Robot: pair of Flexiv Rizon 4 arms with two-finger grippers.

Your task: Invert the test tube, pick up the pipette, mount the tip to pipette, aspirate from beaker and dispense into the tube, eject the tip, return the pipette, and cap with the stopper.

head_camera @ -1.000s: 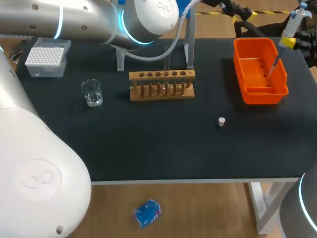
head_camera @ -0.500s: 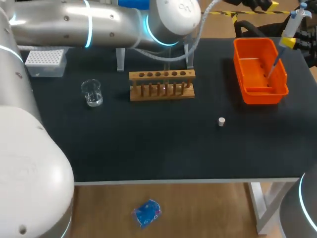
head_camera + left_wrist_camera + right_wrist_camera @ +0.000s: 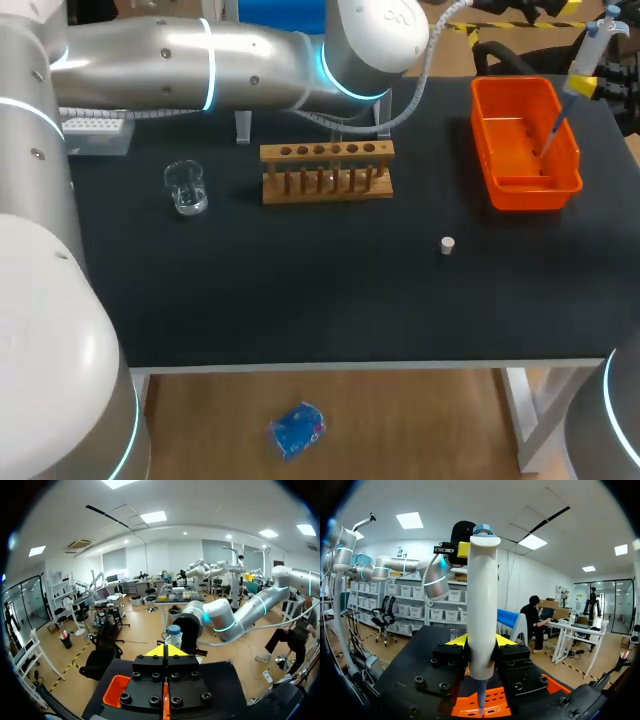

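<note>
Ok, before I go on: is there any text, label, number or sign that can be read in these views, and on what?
No text can be read in any view.
On the left arm: a raised swirl mark on the joint cap, no legible letters.
On the beaker: any scale marks are too small to read.
On the pipette: plain white body, no print showing.
On the rack and orange bin: no labels visible.

You are viewing:
- Desk [image 3: 300, 290]: showing a matt black top.
- Rack [image 3: 327, 152]: showing pale, plain wood.
- Beaker [image 3: 186, 187]: gleaming as clear, glossy glass.
- Bin [image 3: 520, 188]: shining as smooth orange plastic.
- Pipette [image 3: 482, 610]: showing smooth white plastic.
- Left arm [image 3: 180, 65]: gleaming in satin silver metal, with glossy white joints.
</note>
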